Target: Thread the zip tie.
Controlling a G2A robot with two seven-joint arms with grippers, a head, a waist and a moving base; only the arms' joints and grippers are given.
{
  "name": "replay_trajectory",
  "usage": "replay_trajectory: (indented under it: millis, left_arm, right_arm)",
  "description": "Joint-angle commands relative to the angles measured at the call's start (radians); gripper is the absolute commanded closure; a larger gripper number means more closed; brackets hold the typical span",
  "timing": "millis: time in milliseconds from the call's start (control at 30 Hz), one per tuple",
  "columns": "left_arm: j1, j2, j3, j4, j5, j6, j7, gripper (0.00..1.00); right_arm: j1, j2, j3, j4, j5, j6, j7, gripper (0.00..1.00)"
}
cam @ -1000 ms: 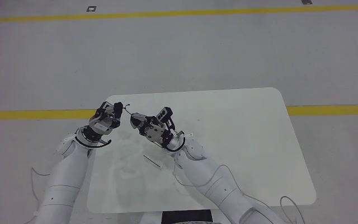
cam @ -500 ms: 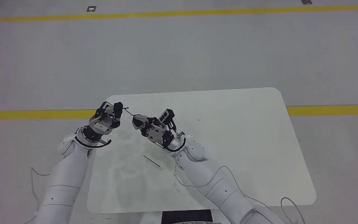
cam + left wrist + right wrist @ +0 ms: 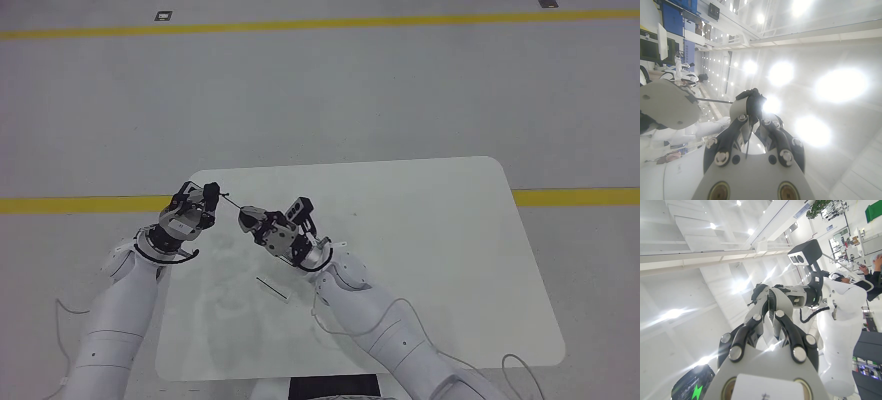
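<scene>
A thin black zip tie [image 3: 231, 200] spans the small gap between my two grippers above the table's left part. My left gripper [image 3: 210, 192] is shut on one end of it. In the left wrist view the black strap [image 3: 715, 100] runs from the left gripper [image 3: 753, 101] across to the right gripper's grey finger [image 3: 668, 106], and a loose tail hangs back over the palm. My right gripper [image 3: 244, 214] is shut on the strap's other part. In the right wrist view the right gripper [image 3: 769, 303] pinches the strap edge-on, with the tie's small tip [image 3: 750, 304] poking out beside it.
The white table [image 3: 430, 250] has rounded corners. A second black zip tie [image 3: 270, 288] lies flat on it just in front of the grippers. A yellow floor line [image 3: 580, 196] runs behind the table.
The right gripper has shifted slightly to the right, away from the left one. The tie's short curl between the grippers has pulled out into a straight line. The left gripper has kept still.
</scene>
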Motion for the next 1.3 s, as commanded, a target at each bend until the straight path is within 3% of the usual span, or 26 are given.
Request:
replay_trajectory:
  millis: [0,767,800,833,867,1067,1267]
  left_arm:
    - [0.000,0.000,0.000,0.000,0.000,0.000,0.000,1.00]
    - [0.000,0.000,0.000,0.000,0.000,0.000,0.000,1.00]
    - [0.000,0.000,0.000,0.000,0.000,0.000,0.000,1.00]
    - [0.000,0.000,0.000,0.000,0.000,0.000,0.000,1.00]
    - [0.000,0.000,0.000,0.000,0.000,0.000,0.000,1.00]
    - [0.000,0.000,0.000,0.000,0.000,0.000,0.000,1.00]
    - [0.000,0.000,0.000,0.000,0.000,0.000,0.000,1.00]
  right_arm:
    - [-0.001,0.001,0.002,-0.001,-0.001,0.002,-0.001,1.00]
    - [-0.021,0.006,0.008,-0.013,-0.012,0.004,-0.018,1.00]
    - [-0.024,0.007,0.009,-0.016,-0.013,0.001,-0.023,0.83]
    - [-0.028,0.008,0.013,-0.020,-0.014,-0.003,-0.032,0.26]
    - [-0.034,0.010,0.019,-0.026,-0.017,-0.012,-0.041,0.00]
    - [-0.074,0.029,0.073,-0.082,-0.036,-0.041,-0.053,0.00]
    - [-0.148,0.060,0.168,-0.203,-0.057,-0.069,-0.057,0.00]
